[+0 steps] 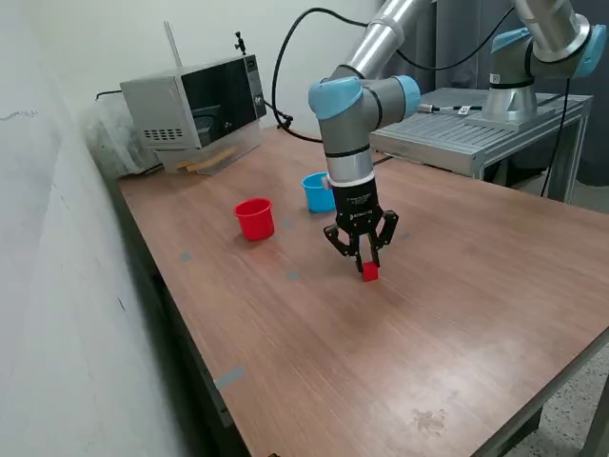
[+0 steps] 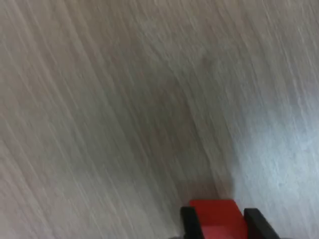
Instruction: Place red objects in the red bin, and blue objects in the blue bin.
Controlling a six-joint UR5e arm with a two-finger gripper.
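A small red cube [image 1: 370, 272] sits low at the wooden table [image 1: 457, 314] near its middle. My gripper [image 1: 365, 264] points straight down over it, and the black fingertips [image 2: 188, 224] press against both sides of the red cube [image 2: 218, 219]. The red bin [image 1: 254, 218], a round red cup, stands upright towards the exterior view's left of the gripper. The blue bin [image 1: 318, 191], a light-blue cup, stands just behind the arm and is partly hidden by it.
A microwave [image 1: 195, 100] stands at the far back corner with flat wooden pieces in front of it. A grey metal stand [image 1: 476, 129] carrying a second arm borders the table at the exterior view's right. A wall runs along the exterior view's left.
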